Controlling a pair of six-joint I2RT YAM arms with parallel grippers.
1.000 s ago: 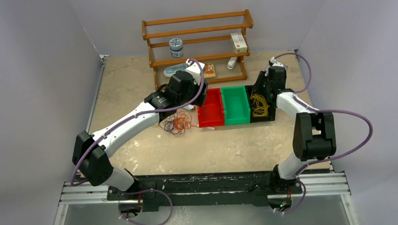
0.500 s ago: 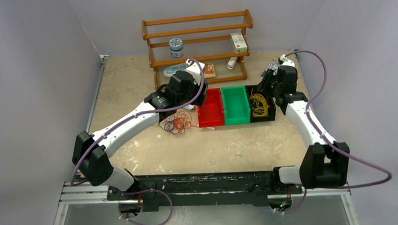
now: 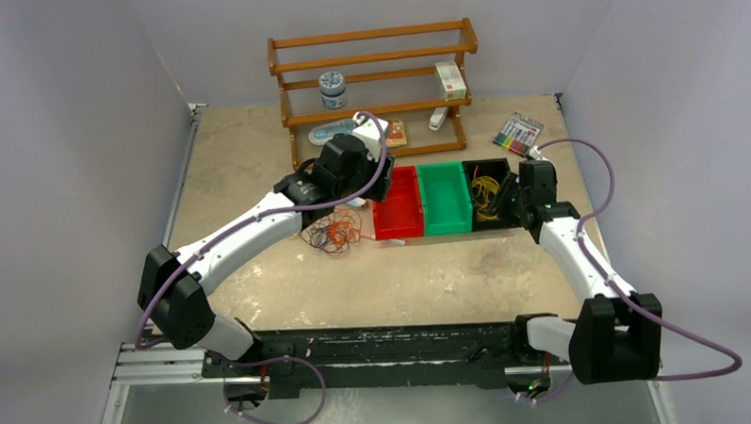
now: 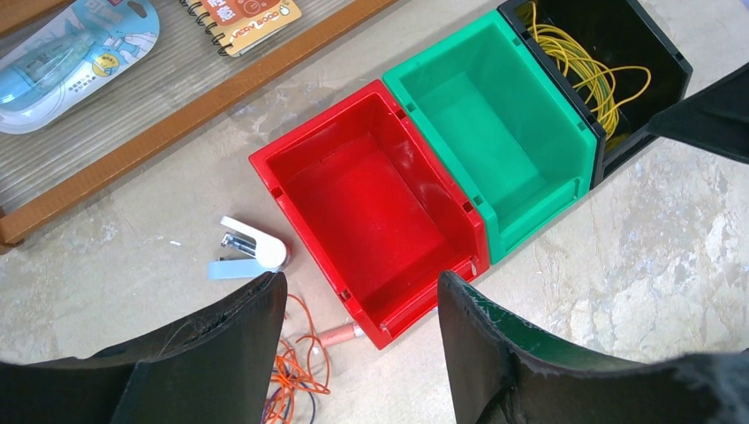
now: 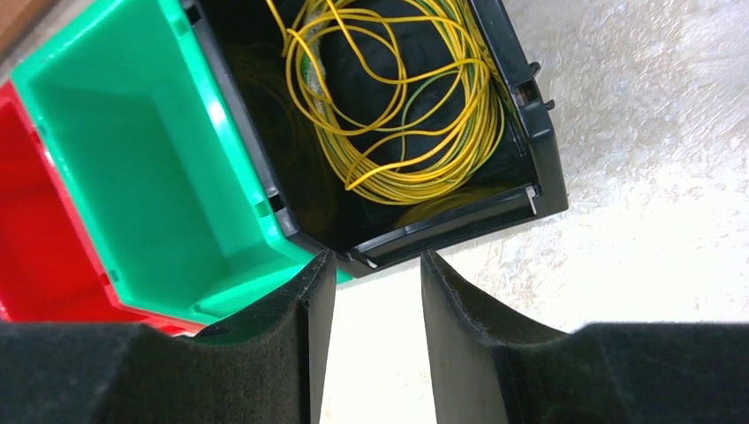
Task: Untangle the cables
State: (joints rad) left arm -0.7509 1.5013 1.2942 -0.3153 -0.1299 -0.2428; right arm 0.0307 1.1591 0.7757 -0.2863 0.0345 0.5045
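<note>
A tangle of orange and dark cables (image 3: pixel 331 235) lies on the table left of the red bin (image 3: pixel 397 204); part of it shows in the left wrist view (image 4: pixel 296 375). A yellow cable coil (image 3: pixel 487 195) lies in the black bin (image 5: pixel 530 124) and shows in the right wrist view (image 5: pixel 402 97). My left gripper (image 4: pixel 358 287) is open and empty, above the red bin's near corner (image 4: pixel 389 331) and right of the tangle. My right gripper (image 5: pixel 375 265) is open and empty, just off the black bin's near wall.
A green bin (image 3: pixel 444 198) sits between the red and black bins. A wooden rack (image 3: pixel 372 80) at the back holds small items. A white stapler (image 4: pixel 247 252) lies by the red bin. A marker pack (image 3: pixel 517 133) lies at the back right.
My right arm has drawn back from over the black bin toward the right and near side, uncovering the marker pack. The yellow coil stays in the bin. The left arm has not moved.
</note>
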